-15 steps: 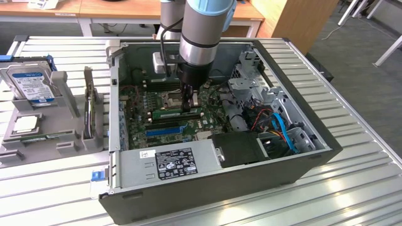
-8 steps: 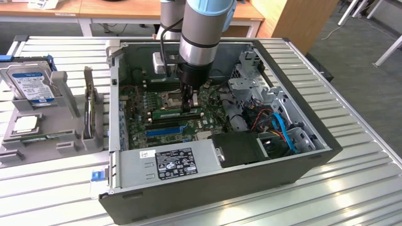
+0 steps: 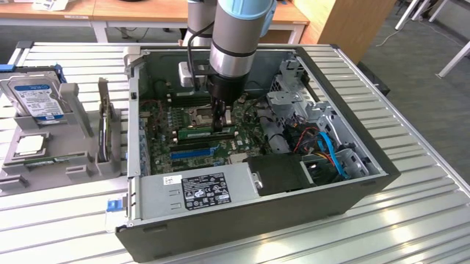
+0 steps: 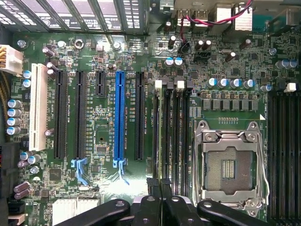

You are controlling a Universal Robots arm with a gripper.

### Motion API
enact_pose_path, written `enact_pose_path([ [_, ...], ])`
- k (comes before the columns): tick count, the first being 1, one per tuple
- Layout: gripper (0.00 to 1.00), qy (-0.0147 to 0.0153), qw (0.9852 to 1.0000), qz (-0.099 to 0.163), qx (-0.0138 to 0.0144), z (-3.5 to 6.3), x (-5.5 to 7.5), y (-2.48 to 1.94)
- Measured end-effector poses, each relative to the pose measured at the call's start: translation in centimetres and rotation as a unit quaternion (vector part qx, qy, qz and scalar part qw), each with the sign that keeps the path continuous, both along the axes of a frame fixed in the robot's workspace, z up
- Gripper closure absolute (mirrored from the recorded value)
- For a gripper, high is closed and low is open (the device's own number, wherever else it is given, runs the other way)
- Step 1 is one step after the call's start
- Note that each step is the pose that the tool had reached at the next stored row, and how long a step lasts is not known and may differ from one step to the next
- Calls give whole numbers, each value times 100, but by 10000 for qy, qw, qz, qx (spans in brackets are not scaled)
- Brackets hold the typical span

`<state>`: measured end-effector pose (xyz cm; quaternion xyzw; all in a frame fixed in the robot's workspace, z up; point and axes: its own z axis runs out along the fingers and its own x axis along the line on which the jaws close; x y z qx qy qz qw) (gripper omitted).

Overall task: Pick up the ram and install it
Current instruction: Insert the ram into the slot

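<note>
Clamping the ram (image 3: 202, 132), the tool (image 3: 222, 123) sits directly above it.

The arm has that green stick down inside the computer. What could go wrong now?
The gripper holds the ram off-centre, so it might tilt and seat unevenly in the memory slots. Pressed while misaligned, it could flex the motherboard. The empty processor socket lies right beside the slots; a slip could damage it.

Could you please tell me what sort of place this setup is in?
Probably a robotics lab or workshop: an open grey desktop computer case sits on a ribbed metal table, a grey-and-blue robot arm reaches into it, and light wooden desks stand behind.
</note>
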<state>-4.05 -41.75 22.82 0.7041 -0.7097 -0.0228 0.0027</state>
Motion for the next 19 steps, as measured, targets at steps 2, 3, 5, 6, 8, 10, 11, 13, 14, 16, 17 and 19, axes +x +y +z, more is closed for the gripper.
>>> enact_pose_path([
  [2,89,0,10000,0,0,-2,0,0],
  [3,89,0,10000,0,0,-3,0,0],
  [5,89,0,10000,0,0,-3,0,0],
  [6,89,0,10000,0,0,-4,0,0],
  [8,89,0,10000,0,0,-8,0,0],
  [10,89,0,10000,0,0,-11,0,0],
  [11,89,0,10000,0,0,-12,0,0],
  [13,89,0,10000,0,-1,-12,0,0],
  [14,89,0,10000,0,0,-12,0,0],
  [16,89,0,10000,0,0,-13,0,0],
  [17,89,0,10000,2,0,-13,0,0],
  [19,89,0,10000,12,0,-13,0,0],
])
